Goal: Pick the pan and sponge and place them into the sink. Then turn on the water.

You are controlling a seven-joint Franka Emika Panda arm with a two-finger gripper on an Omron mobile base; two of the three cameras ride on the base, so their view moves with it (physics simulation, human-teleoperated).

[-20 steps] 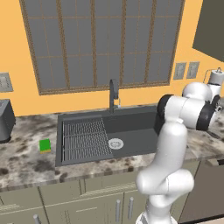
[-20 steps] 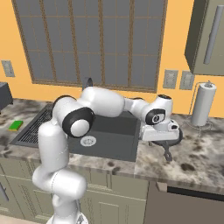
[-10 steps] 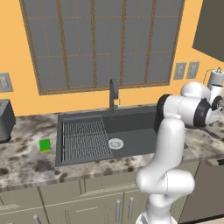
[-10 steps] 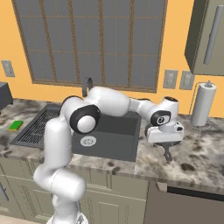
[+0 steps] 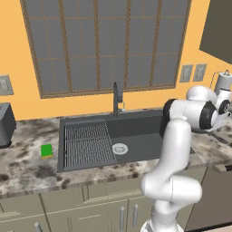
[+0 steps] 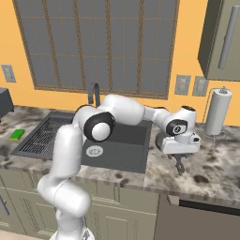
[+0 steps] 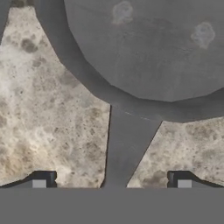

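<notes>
The gripper [image 7: 111, 181] has dropped lower, jaws wide, straddling the pan [image 7: 148, 48] handle just ahead; grasp comes next; sponge [image 5: 46, 150] waits.

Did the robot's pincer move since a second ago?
Yes. In the right base view the pincer has slid right, away from the dark grey sink, toward the white paper-towel roll.

Pan [image 7: 144, 48] handle lies between spread fingers [image 7: 41, 179] (bare counter [image 7: 39, 109] either side)
</notes>
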